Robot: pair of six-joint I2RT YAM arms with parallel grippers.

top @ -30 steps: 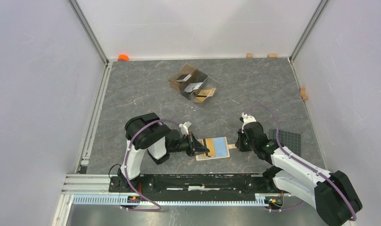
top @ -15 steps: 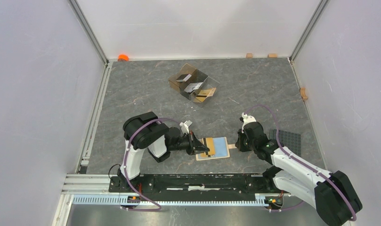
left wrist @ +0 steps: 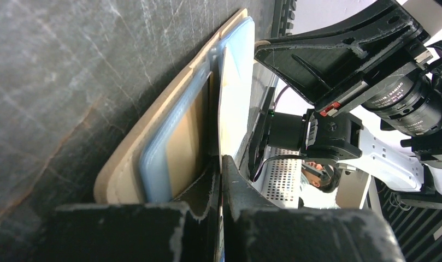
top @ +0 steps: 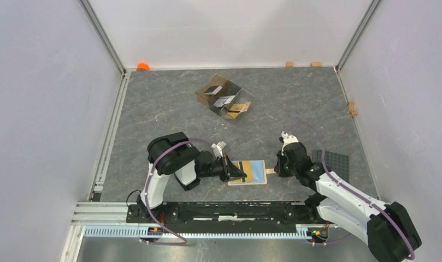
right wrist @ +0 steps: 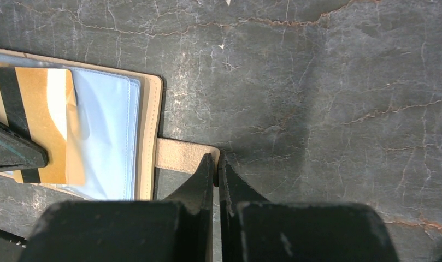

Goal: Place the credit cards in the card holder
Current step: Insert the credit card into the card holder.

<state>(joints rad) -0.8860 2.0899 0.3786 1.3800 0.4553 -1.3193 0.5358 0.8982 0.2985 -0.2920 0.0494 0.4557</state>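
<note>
the card holder (top: 252,171) lies open on the tabletop (top: 169,109) between the arms. the left end effector (left wrist: 221,164) is clamped on one orange-gold credit card (right wrist: 41,125), angled into the light blue pocket (right wrist: 106,136); judged mid-insertion. the right end effector (right wrist: 216,164) is closed, tips bearing on the snap tab (right wrist: 180,155), apparently pinning the holder against sliding. count: one holder, one held card, three cards visible in the divided box (top: 225,98).
</note>
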